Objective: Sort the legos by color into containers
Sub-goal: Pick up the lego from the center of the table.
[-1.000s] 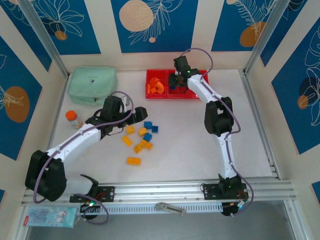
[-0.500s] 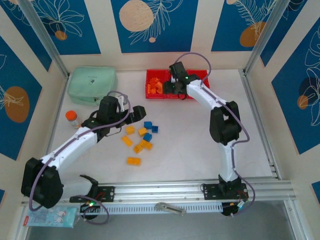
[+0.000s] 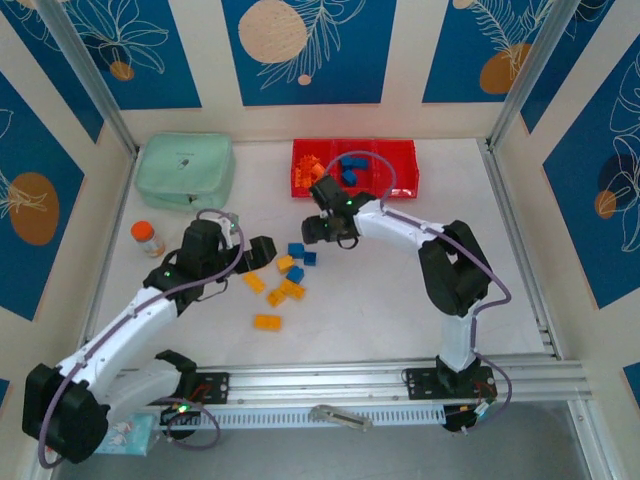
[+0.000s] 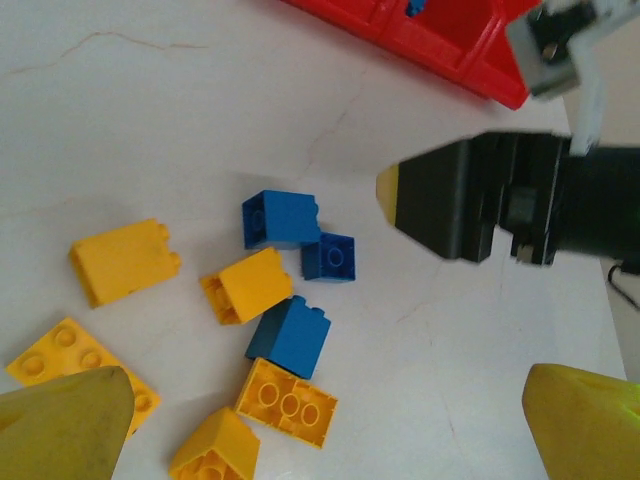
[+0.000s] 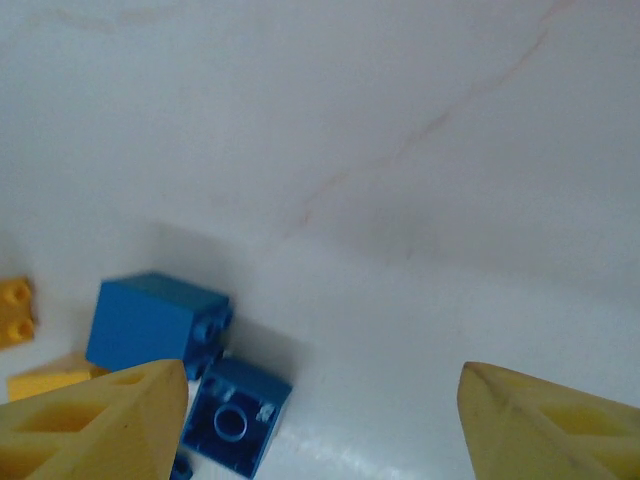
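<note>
- Red translucent containers (image 3: 404, 168) sit at the far edge of the white table (image 3: 400, 290), with orange legos (image 3: 311, 172) in the left bin and blue legos (image 3: 350, 166) in the middle bin.
- Loose blue and yellow legos (image 4: 281, 220) lie clustered on the table between the two arms.
- The right gripper (image 5: 322, 420) hovers just beside two blue bricks (image 5: 155, 320) of that cluster, fingers apart, holding nothing.
- The left gripper (image 4: 325, 425) hangs over the cluster, fingers spread wide, nothing between them.

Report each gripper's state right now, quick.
Left gripper: open, holding nothing.
Right gripper: open, holding nothing.
</note>
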Available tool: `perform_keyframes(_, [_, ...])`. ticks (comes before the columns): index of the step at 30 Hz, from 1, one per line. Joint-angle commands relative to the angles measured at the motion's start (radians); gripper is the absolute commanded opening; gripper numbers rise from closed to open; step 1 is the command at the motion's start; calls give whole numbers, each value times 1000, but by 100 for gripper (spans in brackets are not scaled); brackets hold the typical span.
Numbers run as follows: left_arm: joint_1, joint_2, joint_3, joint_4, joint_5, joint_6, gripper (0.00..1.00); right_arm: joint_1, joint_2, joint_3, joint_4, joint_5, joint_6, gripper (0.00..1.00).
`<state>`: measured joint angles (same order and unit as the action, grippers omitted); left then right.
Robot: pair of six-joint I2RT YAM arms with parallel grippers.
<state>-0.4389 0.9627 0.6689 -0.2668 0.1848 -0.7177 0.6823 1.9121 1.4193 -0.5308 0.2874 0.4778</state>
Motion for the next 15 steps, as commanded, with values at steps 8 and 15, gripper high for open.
perform_keyframes(8, [14,-113,-68,-44,-72,-39,99,76,29,-53,57,-23,97,76])
perform_keyframes(15, [14,-91,-57,-51,-64,-25,99,88,88,-34,53,-10,108,73])
